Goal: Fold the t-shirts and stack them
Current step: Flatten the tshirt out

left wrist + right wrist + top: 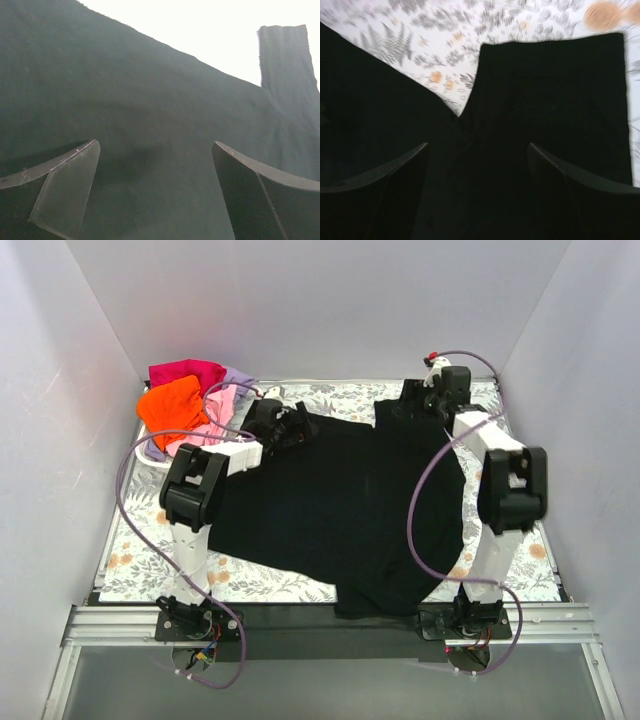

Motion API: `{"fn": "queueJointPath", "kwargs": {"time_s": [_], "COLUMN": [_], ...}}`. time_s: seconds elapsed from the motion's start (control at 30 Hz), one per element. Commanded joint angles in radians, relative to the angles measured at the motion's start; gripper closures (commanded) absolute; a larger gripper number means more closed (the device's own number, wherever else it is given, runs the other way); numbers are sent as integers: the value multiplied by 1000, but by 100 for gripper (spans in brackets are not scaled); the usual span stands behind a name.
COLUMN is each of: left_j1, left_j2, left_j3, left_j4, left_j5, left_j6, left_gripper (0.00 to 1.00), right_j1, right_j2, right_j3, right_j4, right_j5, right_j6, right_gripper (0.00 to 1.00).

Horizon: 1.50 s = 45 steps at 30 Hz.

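The black shirt (340, 500) lies spread over the middle of the worktop (330, 400), with one lobe drooping over the near edge at about 6 o'clock. Its long axis seems to run from 9 to 3, though I can't make out the collar. The other shirts (195, 400) sit heaped at 10 o'clock, right beside the left arm.

The left end effector (155, 144) hangs over the shirt's far left corner. Its fingers are spread wide with only flat black cloth under them and nothing gripped. The right end effector (478, 145) is at the far right corner, fingers also apart and empty. The sleeve (555, 95) lies just ahead of it, toward 1 o'clock.

Each arm is nearest its own far corner, so I'd guess the next move is a paired pinch there. Each effector needs to drop straight down onto the cloth.
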Motion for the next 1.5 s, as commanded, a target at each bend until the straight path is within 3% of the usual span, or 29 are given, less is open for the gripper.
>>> {"fn": "queueJointPath", "kwargs": {"time_s": [0.0, 0.1, 0.3, 0.63, 1.2, 1.47], "left_j1": [-45, -67, -106, -177, -186, -191], "left_j2": [-190, -250, -307, -314, -161, -51], "left_j3": [-78, -161, -288, -405, -317, -180], "left_j4": [45, 49, 46, 66, 62, 37], "left_j5": [-53, -74, -86, -80, -28, -7], "left_j6": [52, 49, 32, -4, -42, -80], "left_gripper": [12, 12, 12, 12, 12, 12], "right_j1": [8, 10, 10, 7, -91, -136], "right_j2": [-261, -378, -440, -351, 15, 242], "right_j3": [-193, -355, -527, -554, -253, 156], "right_j4": [165, 131, 74, 53, -48, -189], "right_j5": [83, 164, 266, 337, 229, 151], "right_j6": [-21, -12, 13, 36, 80, 50], "right_gripper": [29, 29, 29, 29, 29, 29]}}
